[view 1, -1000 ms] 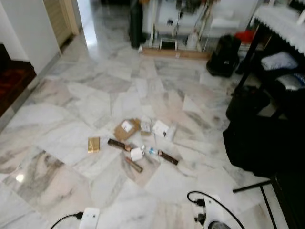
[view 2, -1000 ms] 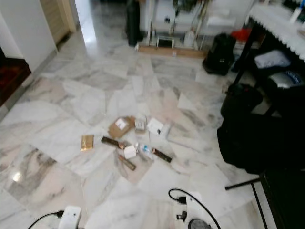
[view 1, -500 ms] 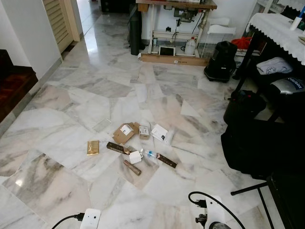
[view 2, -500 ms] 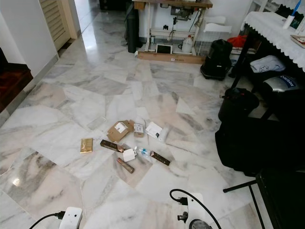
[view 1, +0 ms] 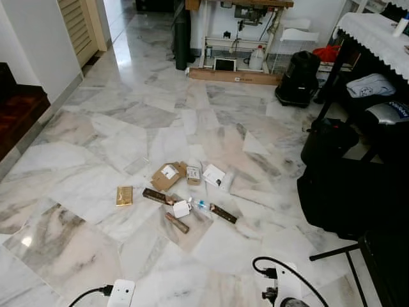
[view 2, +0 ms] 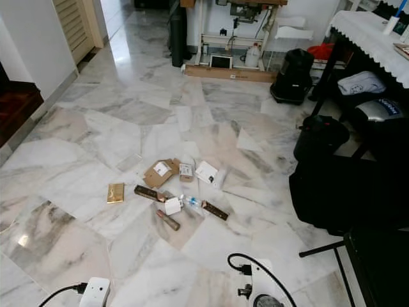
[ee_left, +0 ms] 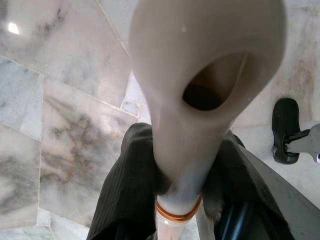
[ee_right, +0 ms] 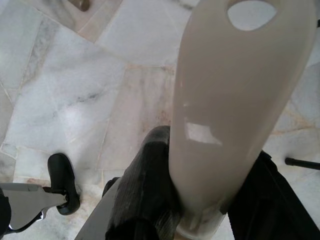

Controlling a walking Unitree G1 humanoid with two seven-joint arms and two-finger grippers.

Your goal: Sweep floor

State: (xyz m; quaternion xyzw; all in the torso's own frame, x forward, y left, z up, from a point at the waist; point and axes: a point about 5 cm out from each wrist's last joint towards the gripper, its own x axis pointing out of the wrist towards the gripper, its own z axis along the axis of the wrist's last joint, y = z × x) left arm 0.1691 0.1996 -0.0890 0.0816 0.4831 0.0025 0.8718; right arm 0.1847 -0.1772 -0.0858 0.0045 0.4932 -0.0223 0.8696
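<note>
Ahead, a scatter of litter lies on the white marble floor: a flat brown cardboard piece, a small gold packet, dark wrapped bars and a small white box. The left gripper has its black fingers clamped on a beige plastic handle; the right gripper likewise grips a second beige handle with a hanging hole.

White-grey marble floor strewn with litter: cardboard pieces, small boxes, dark wrappers. A beige handle with hanging hole stands upright; another beige handle likewise.
</note>
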